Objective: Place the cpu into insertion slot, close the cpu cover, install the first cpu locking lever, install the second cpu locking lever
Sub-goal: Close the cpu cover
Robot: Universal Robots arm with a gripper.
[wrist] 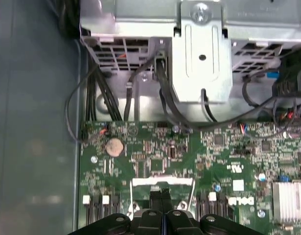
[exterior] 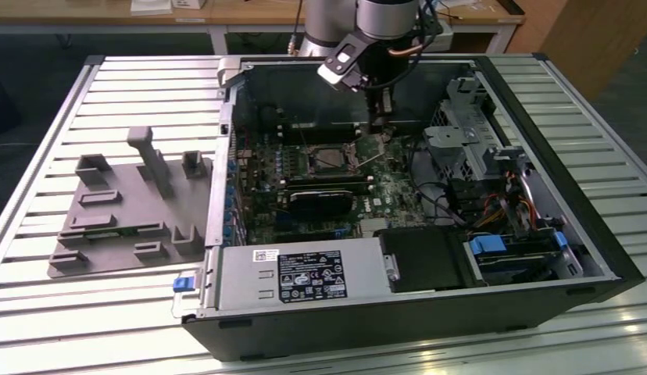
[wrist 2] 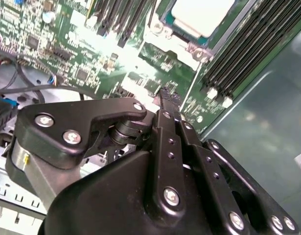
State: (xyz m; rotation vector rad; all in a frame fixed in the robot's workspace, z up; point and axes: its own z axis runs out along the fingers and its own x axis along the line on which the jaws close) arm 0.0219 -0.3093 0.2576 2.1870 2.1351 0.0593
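Exterior view: a black and silver open computer case (exterior: pixel 407 328) lies on its side on a slatted metal table (exterior: pixel 52 328), exposing a green circuit board (exterior: pixel 397 195). Set into that board is the insertion slot (exterior: pixel 302 159), a small square socket with a silver metal rim. The robot arm reaches down into the case, and its black gripper (exterior: pixel 380 133) hangs just beside the slot, on the exterior view's right of it.

In the second wrist view, the cpu (wrist 2: pixel 201 14), a flat square chip with a pale silvery face, sits inside the slot's rim, so that first step looks done.

In the first wrist view, the cpu cover (wrist: pixel 162 182), a thin silver metal frame, stands raised off the slot on its hinge, not yet folded down. The gripper's two fingers (wrist: pixel 157 197) are pressed together with nothing visible between them, their tips right at the cover's raised edge. Held together like this, they seem to serve as one narrow pusher to tip the frame over the chip, though actual contact cannot be confirmed.

A grey plastic fixture tray (exterior: pixel 126 211) rests outside the case, well apart from the slot.
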